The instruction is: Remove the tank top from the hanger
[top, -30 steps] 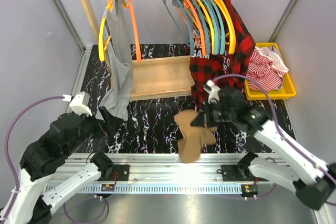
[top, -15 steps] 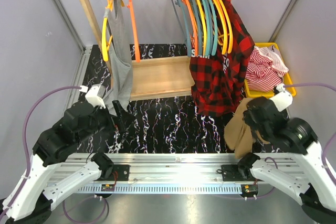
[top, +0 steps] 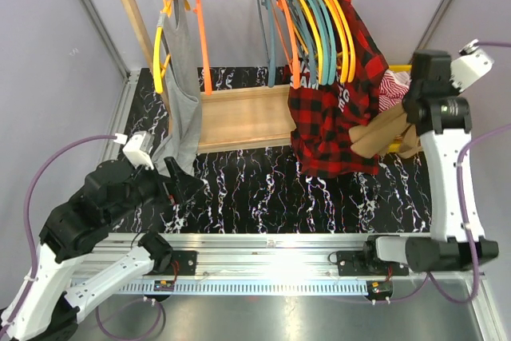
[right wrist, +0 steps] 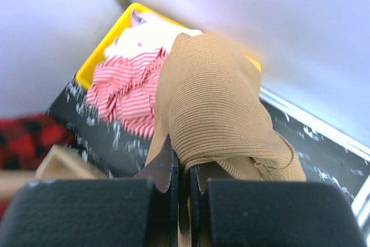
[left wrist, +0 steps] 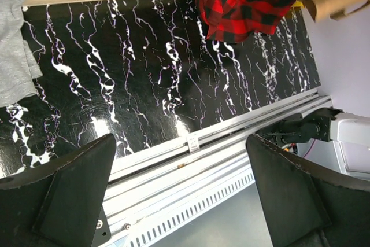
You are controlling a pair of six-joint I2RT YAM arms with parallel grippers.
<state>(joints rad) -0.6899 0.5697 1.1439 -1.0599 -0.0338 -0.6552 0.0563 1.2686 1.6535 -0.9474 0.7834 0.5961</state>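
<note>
Right end effector [right wrist: 180, 169] just swung from mid table [left wrist: 144, 73] over to the yellow bin [right wrist: 110, 41], still clenched on the tan tank top [right wrist: 214, 108], so I'd say it's off the hanger and nearly delivered. Left end effector [left wrist: 182, 192] sits wide open by the grey top [top: 185, 77], which is on its yellow hanger [top: 157, 45]

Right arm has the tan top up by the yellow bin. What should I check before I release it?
1. Grip: right gripper shut on the tan top: ok.
2. Snags: tan top free of the hangers: ok.
3. Drop spot: yellow bin beneath the gripper: ok, per the wrist view.
4. Whole top over the bin: not ok, one end hangs toward the plaid shirt.
5. Room in bin: cannot tell; striped clothes already lie there.
6. Other arm: left gripper open, empty: ok.
</note>
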